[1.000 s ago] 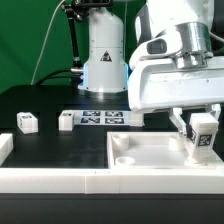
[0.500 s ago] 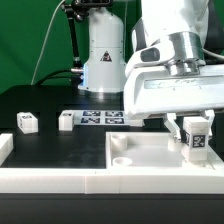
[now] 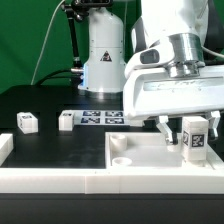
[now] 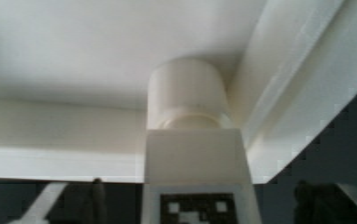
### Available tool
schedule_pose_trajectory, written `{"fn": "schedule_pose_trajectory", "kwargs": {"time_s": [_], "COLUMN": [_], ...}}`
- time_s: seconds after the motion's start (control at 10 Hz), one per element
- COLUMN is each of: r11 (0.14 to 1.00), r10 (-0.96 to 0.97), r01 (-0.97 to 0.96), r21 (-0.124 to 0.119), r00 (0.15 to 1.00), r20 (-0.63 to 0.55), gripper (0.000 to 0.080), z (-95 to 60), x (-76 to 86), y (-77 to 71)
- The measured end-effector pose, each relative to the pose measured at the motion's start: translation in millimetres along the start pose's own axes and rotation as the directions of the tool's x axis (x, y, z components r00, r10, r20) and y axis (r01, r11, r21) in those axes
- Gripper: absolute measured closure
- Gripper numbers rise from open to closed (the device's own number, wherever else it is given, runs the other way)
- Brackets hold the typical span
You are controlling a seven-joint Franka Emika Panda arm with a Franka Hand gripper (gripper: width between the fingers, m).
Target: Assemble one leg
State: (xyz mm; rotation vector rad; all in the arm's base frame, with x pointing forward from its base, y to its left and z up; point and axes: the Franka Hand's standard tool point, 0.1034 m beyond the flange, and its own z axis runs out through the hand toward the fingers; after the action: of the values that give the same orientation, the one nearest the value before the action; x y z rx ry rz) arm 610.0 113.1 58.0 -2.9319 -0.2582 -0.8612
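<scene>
Gripper (image 3: 191, 128) was opening around the leg (image 3: 194, 142), one finger on each side, with the tagged face turned toward the camera. The leg was upright over the near corner of the tray (image 3: 112, 150), on the exterior view's right.

Change over the last second: the arm carried the leg a little toward the exterior view's left and slightly down. It had sat nearer the tray's right rim and now was further inside that corner.

In the wrist view the tray's round corner post stood under the leg's end (image 4: 189, 95), right by where two rim walls meet. I couldn't tell from either view whether the leg was seated in the post yet.

My read: this was the release at the corner mount, with insertion not yet done. The next move looked like letting go of the leg and backing away, and the close rim wall was what could snag it.

Two other small blocks (image 3: 26, 122) (image 3: 67, 120) lay well apart on the black table (image 3: 50, 145), on the exterior view's left, near the marker board (image 3: 100, 118).
</scene>
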Motion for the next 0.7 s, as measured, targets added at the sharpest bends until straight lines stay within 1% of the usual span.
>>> {"fn": "schedule_pose_trajectory", "kwargs": {"time_s": [0.1,0.2,0.5,0.6,0.7], "r11": [1.000,1.000,1.000,1.000,1.000], "r10": [0.000,0.000,0.000,0.001,0.000], "r01": [0.000,0.000,0.000,-0.002,0.000], "r21": [0.000,0.000,0.001,0.004,0.004], "r00": [1.000,1.000,1.000,1.000,1.000], "r20": [0.001,0.001,0.005,0.023,0.026], "gripper": [0.0209,0.0162,0.0150,0.0150,0.0150], "z": [0.3,0.4,0.4,-5.3,-14.0], "x": [-0.4,-0.7,-0.8,3.9,12.2], "y": [0.0,0.0,-0.1,-0.1,1.2]}}
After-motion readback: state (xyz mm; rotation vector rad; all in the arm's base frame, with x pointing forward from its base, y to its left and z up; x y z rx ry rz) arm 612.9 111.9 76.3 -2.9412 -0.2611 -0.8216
